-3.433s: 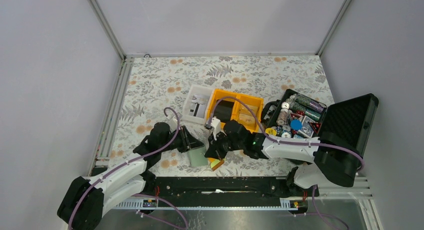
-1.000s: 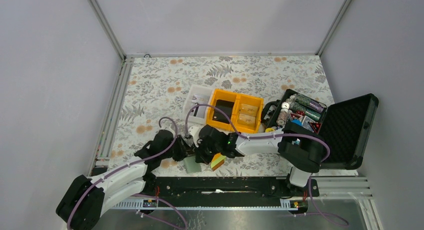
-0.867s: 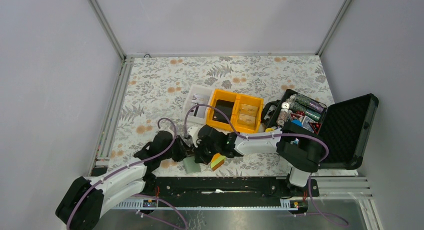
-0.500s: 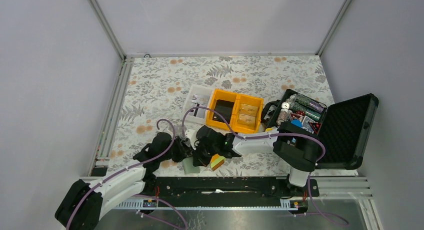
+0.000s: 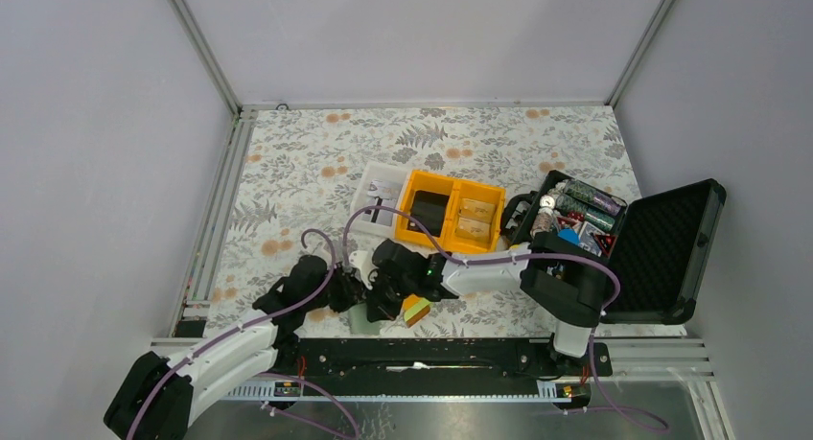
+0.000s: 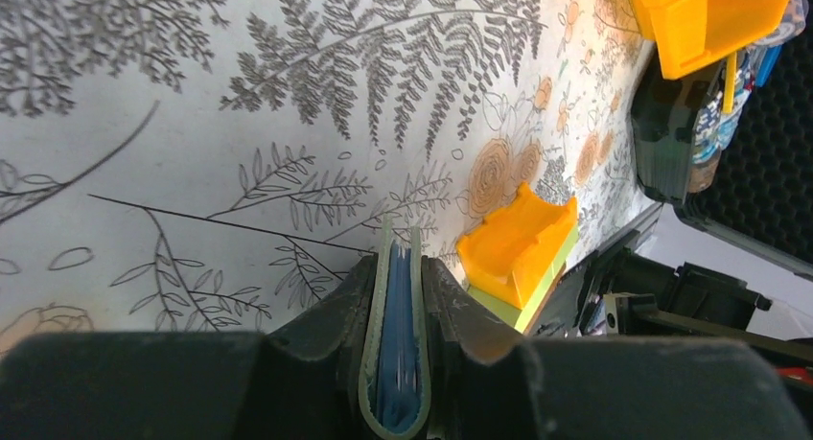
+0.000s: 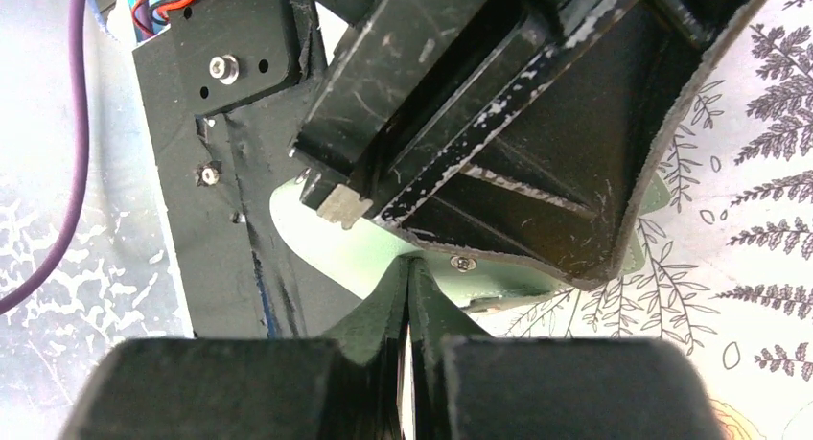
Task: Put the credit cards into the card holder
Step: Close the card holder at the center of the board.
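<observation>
Card holder (image 6: 393, 344) pinched in left jaws; right arm (image 5: 484, 267) low alongside.

The table (image 5: 307, 162), covered in a fern-and-flower print, carried a clear bin (image 5: 362, 193) just beside an orange bin (image 5: 479, 247), an open black case (image 5: 671, 239) at the right, and a wedge block (image 5: 415, 311) near the front edge. The card holder (image 6: 393, 344) stood edge-down near the block (contact with the cloth unclear).

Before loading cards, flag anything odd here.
The card holder is clamped folded shut in the left claw, so its pockets are closed off. The right claw, shut, points at it. Nothing looks spilled or damaged.
</observation>
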You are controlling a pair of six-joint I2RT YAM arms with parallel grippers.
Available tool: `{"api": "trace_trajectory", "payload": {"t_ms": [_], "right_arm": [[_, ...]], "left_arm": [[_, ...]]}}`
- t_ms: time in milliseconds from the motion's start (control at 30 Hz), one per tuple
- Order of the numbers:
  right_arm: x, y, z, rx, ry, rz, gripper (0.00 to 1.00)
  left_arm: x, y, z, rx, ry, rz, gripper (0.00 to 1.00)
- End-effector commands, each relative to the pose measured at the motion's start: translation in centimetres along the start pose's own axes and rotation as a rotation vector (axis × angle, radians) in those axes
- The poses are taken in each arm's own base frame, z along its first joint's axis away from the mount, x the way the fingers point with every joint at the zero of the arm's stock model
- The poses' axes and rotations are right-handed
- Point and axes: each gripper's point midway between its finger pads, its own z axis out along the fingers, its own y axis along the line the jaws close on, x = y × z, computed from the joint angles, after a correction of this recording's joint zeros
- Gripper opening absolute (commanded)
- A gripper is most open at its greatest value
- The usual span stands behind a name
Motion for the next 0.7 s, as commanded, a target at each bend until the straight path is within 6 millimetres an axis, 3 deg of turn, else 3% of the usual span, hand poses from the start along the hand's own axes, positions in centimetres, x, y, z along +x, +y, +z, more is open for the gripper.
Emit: {"api": "trace_trajectory", "payload": {"t_ms": [0,133,267,467,567,667], "right_arm": [[-4.4,4.0,-2.0,-0.116,-0.147,-0.066,0.12],[-5.7,4.5,-6.2,-0.095,-0.217,-0.054,0.46],[-7.2,3.8,-11.3,-0.021,-0.339,-0.025,0.7],[-8.9,0.8,-17.1,0.136,-0.526,0.085,0.85],[-9.1,0.8,-17.6,0.104,-0.572,0.107,0.88],[-9.1,2.2,-17.3,-0.008,-0.622,0.125,0.88]], "left_arm": [[-2.8,-9.3,-1.9,0.331,-0.082,0.086,0.0],[-3.7,-10.3,-2.7,0.36,-0.118,0.116,0.0],[-4.8,-12.2,-4.0,0.416,-0.163,0.193,0.0],[-5.8,-16.1,-7.3,0.56,-0.24,0.346,0.0],[-5.4,-18.1,-9.1,0.657,-0.25,0.415,0.0],[-5.0,-19.9,-10.7,0.759,-0.254,0.431,0.02]]}}
